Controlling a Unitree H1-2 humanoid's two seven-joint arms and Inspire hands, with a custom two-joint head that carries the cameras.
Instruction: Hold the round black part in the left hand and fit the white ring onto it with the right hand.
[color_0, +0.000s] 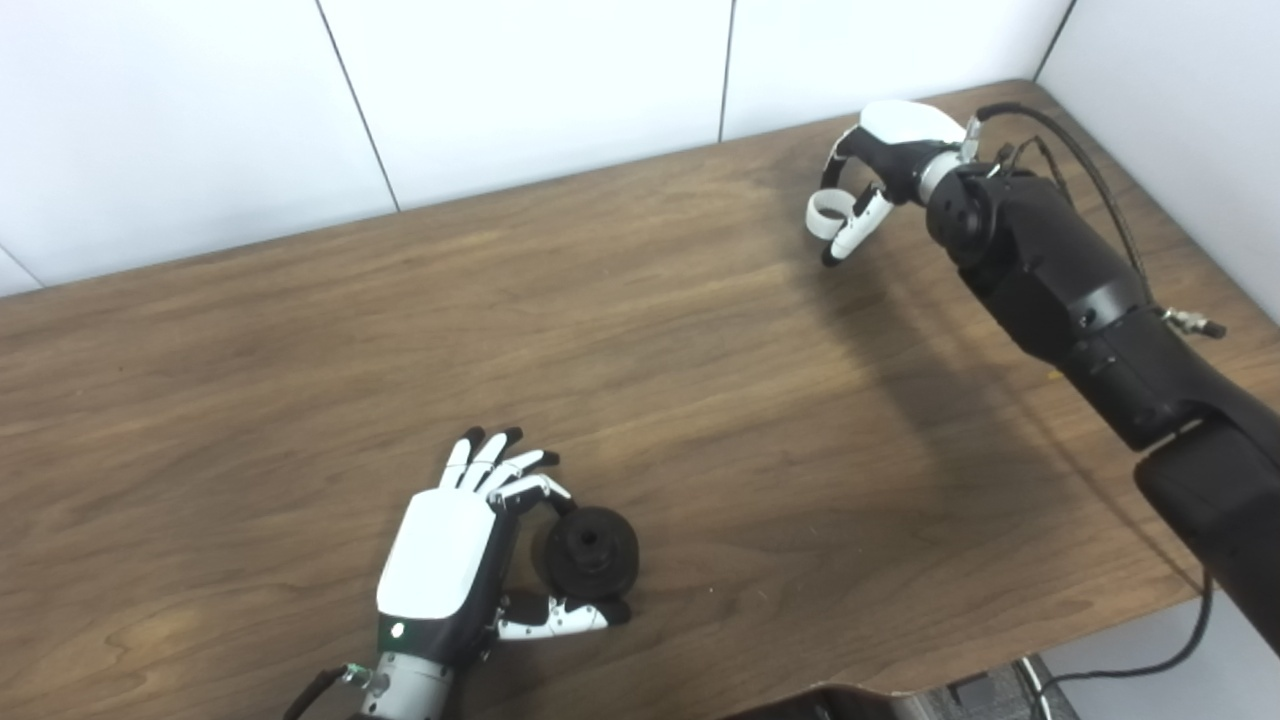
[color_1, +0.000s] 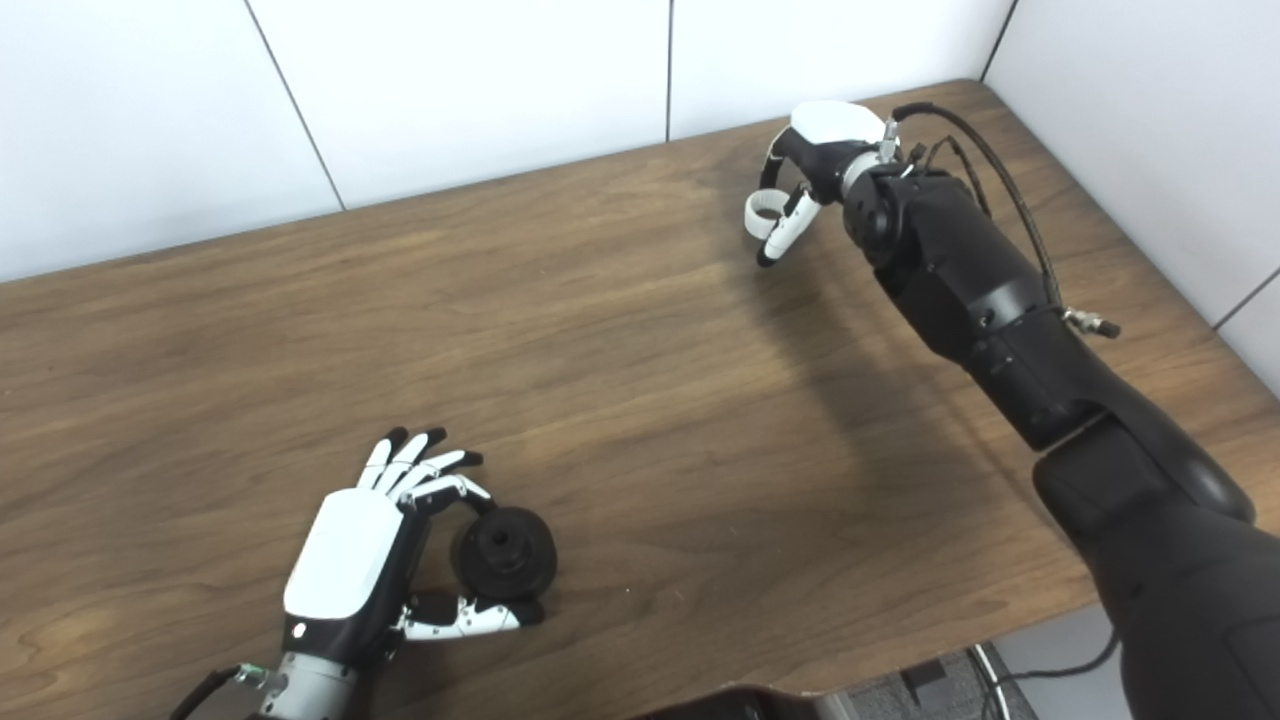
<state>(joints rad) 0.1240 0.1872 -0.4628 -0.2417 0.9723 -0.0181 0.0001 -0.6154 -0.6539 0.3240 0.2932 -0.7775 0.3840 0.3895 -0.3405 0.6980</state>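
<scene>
Near left: I am seeing left hand (color_0: 455, 560) pinching black part (color_0: 590, 552) on table (color_0: 700, 400). Far right: right hand (color_0: 885, 165) reaching around ring (color_0: 830, 213), ring resting on table.

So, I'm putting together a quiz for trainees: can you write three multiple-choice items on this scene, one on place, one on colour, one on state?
1. Where is the round black part?
A. at the far right corner
B. near the front edge of the table, at the left hand
C. on the floor

2. What colour is the ring?
A. red
B. black
C. white

3. What is the right hand doing?
A. reaching around the ring on the table
B. lying flat and holding nothing
C. gripping the black part

Answers: 
1 B, the part sits between the left hand's fingers and thumb near the front edge. 
2 C, the ring shows white against the brown wood. 
3 A, the ring sits between the fingers, far from the black part.
</scene>
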